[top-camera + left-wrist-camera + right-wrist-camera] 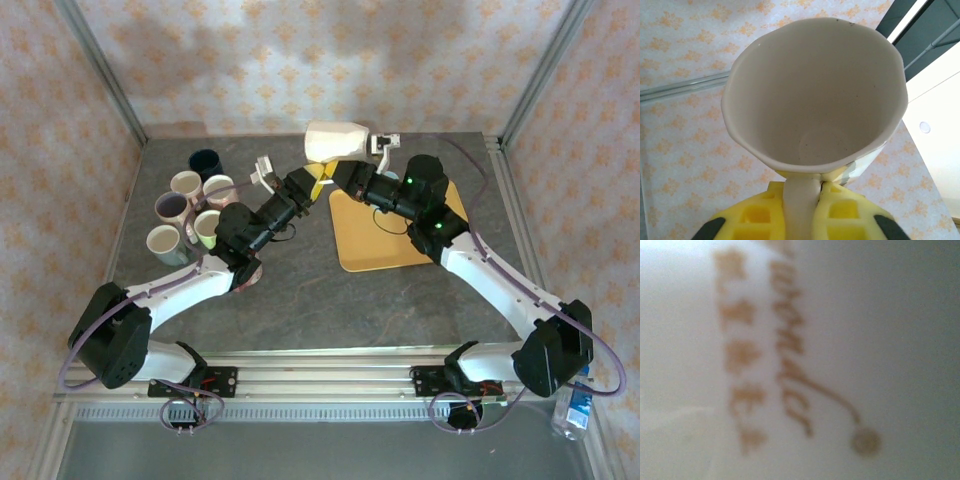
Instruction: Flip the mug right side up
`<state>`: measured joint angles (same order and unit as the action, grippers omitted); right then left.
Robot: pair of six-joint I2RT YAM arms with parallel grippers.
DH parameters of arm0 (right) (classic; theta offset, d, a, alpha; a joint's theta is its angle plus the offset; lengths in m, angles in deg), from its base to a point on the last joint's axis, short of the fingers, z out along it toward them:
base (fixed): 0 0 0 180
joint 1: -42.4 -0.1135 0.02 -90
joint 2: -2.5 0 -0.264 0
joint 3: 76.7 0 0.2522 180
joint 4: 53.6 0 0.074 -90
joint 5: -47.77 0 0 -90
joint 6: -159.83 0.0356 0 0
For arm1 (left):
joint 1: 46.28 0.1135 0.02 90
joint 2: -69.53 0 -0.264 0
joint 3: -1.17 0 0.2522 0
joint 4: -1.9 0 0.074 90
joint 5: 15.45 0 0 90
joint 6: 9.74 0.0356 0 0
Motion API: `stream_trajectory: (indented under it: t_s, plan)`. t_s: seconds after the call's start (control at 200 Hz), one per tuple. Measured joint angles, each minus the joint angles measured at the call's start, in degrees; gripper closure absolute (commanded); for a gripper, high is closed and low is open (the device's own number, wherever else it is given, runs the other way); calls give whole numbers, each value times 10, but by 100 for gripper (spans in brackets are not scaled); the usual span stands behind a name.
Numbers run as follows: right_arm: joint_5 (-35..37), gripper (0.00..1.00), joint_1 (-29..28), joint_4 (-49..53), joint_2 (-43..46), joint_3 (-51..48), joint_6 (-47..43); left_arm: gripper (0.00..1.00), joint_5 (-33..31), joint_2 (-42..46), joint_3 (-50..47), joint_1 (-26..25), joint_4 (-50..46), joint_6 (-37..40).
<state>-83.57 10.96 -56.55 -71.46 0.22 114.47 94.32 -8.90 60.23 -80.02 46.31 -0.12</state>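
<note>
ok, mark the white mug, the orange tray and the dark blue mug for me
white mug (338,140): top view, on its outer side wall.
orange tray (368,252): top view, on the bare near part of its surface.
dark blue mug (205,160): top view, on its open mouth.

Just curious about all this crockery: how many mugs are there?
7. Six stand clustered at left: a dark blue mug, two cream mugs, a purple-lined mug, a green-lined mug, a pale front mug. One large cream ceramic mug is held aloft, centre back. Arms may hide others.
</note>
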Motion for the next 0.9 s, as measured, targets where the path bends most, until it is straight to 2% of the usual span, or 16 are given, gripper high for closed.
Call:
stream_trajectory:
  t_s: [0.06, 0.125, 0.375, 0.545, 0.901]
  plan:
    - [0, 92, 0, -2, 0, -1, 0, 100, -4, -2, -1, 0, 9, 4]
    - [2, 86, 0, -5, 0, -1, -2, 100, -12, -19, -12, -3, 61, -5]
    - [33, 90, 7, 7, -1, -17, -8, 100, -18, -90, -11, -4, 138, -32]
    - [59, 90, 19, 27, -2, -17, -19, 100, 12, -152, 21, 5, 173, -61]
    - [79, 83, 20, 64, -10, -14, -45, 100, 24, -177, 21, 10, 179, -61]
